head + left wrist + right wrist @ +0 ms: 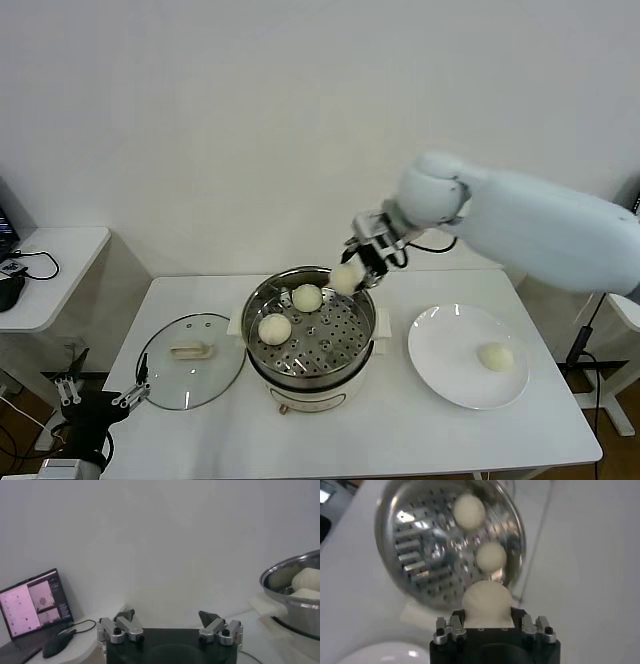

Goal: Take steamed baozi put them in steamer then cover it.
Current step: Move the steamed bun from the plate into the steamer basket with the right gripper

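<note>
The right gripper [352, 268] hangs over the far right rim of the round shiny stainless-steel steamer [262, 305], its jaws clamped on a smooth round cream-white baozi [345, 279]; in the right wrist view that held bun [487, 602] sits between the jaws above the perforated basket [415, 545]. Two more cream-white buns lie inside the basket, one at the back [307, 297] and one toward the front left [274, 328]. A fourth bun [495, 356] rests on the flat white plate [440, 345] to the right of the steamer. The round clear glass cover [160, 372] with its cream bar handle lies flat on the white worktop [400, 440], left of the steamer. The left gripper [100, 392] is parked low beside the worktop's front left corner, its jaws spread wide and holding nothing.
</note>
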{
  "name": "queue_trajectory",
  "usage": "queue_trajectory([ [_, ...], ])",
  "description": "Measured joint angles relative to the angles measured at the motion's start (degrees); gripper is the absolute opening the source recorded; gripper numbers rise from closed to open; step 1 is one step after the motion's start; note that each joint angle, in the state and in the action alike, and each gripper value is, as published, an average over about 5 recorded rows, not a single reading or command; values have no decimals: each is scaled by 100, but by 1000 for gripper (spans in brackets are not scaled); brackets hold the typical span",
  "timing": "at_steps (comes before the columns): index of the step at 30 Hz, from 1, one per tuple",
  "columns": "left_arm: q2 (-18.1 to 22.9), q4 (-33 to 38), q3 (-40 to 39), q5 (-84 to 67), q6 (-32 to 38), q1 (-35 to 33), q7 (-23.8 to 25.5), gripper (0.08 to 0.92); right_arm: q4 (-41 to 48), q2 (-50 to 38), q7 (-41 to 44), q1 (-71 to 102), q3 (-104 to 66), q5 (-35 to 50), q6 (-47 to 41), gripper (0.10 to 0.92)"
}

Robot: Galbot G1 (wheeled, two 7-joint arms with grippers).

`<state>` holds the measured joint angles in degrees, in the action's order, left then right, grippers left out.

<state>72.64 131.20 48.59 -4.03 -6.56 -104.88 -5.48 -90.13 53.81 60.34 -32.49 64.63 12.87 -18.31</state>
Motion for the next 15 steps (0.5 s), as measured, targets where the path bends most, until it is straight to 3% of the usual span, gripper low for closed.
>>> queue_trajectory([
  [15,107,49,106,-3,2,-74,-9,823,-241,782,-128,216,695,-707,1139,585],
])
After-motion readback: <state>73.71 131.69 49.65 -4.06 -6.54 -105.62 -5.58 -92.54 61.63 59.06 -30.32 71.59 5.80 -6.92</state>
